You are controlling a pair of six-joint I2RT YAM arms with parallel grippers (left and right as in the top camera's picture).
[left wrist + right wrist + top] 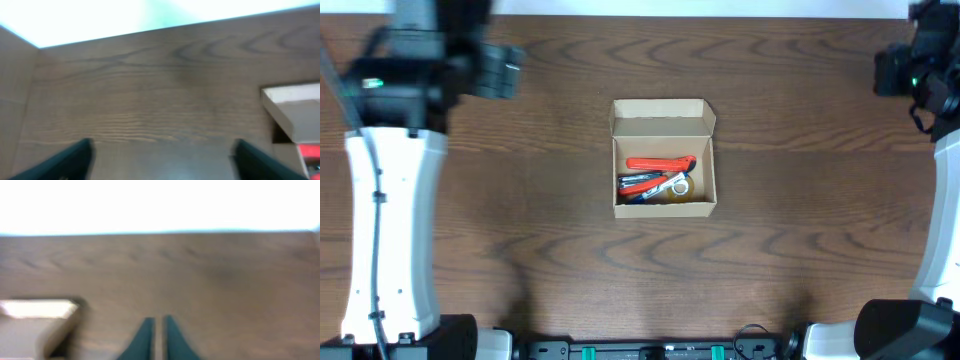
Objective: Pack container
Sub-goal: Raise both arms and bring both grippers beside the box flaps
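Note:
The tan cardboard container (663,158) sits at the table's middle with its flap lid standing open at the far side. Red and blue pens (655,175) and a small yellowish round thing lie inside. The box's corner shows at the right edge of the left wrist view (292,112) and at the lower left of the right wrist view (37,320). My left gripper (162,160) is open and empty over bare table, left of the box. My right gripper (159,330) has its fingers nearly together, empty, right of the box. Both views are blurred.
The dark wood table (520,220) spreads around the box. My left arm (390,200) stands along the left side, my right arm (935,180) along the right. The table's far edge shows in both wrist views.

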